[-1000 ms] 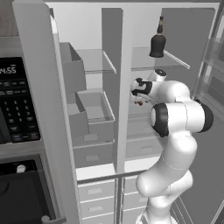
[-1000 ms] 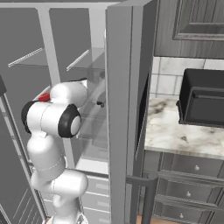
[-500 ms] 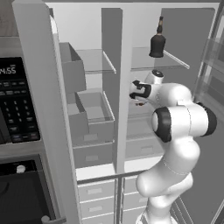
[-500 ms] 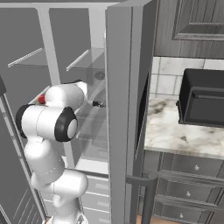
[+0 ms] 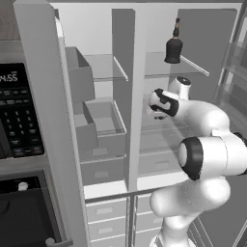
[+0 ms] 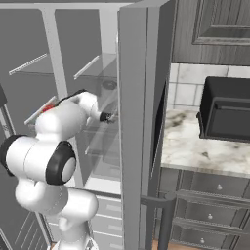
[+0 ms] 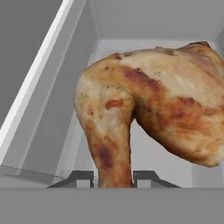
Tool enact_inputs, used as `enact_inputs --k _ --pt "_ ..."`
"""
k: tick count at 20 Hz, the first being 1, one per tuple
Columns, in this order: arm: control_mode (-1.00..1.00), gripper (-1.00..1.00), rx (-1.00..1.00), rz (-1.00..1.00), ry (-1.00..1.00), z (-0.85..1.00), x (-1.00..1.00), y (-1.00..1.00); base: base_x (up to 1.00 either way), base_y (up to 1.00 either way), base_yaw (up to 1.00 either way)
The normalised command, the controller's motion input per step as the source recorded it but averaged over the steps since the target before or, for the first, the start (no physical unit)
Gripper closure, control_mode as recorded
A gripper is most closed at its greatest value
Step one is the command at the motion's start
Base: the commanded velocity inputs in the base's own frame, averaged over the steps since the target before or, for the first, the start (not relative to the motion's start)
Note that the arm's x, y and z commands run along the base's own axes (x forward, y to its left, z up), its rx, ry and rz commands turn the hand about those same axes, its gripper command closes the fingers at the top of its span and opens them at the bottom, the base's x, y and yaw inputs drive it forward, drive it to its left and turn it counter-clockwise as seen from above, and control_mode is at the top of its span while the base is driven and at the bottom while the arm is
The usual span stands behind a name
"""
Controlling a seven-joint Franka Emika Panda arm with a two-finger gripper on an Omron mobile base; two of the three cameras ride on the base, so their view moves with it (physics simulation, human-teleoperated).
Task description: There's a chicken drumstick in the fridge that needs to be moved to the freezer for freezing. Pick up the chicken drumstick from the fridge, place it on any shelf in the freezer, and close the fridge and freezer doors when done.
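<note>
The chicken drumstick (image 7: 148, 118) is big and close in the hand view; it is golden-brown with darker brown spots and a shiny skin; its thin end goes down between the two dark fingertips (image 7: 81, 178); the gripper (image 7: 113, 179) is squeezed narrow on that thin end and holds it. Behind the drumstick are the pale walls and pale floor of the fridge (image 5: 193, 62); a bright white edge runs slanted along the left side of the hand view.

In the left base view the white arm (image 5: 207, 154) reaches into the fridge, under a clear glass shelf (image 5: 169, 65); a dark bottle (image 5: 173, 46) stands upright on that shelf. The freezer (image 5: 96, 111) is the thin part to the left, with grey bins and drawers; both tall grey doors (image 6: 141, 122) stand open. A black microwave (image 5: 17, 111) with buttons sits left of the freezer. In the right base view a speckled stone counter (image 6: 195, 151) lies to the right; a dark box (image 6: 227, 110) sits on it; grey drawers (image 6: 210, 205) are below.
</note>
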Motion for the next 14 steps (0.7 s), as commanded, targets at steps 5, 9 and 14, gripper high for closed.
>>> enact_inputs --k 5,9,14 --pt "-1.00 1.00 0.00 0.00 -0.23 0.68 -1.00 0.00 0.00 0.00 0.00" --pt "-1.00 1.00 -0.01 0.00 -0.02 0.63 -1.00 0.01 0.00 0.00 0.00" --pt "-1.00 1.00 0.00 0.01 0.07 0.82 -1.00 0.15 0.00 0.00 0.00"
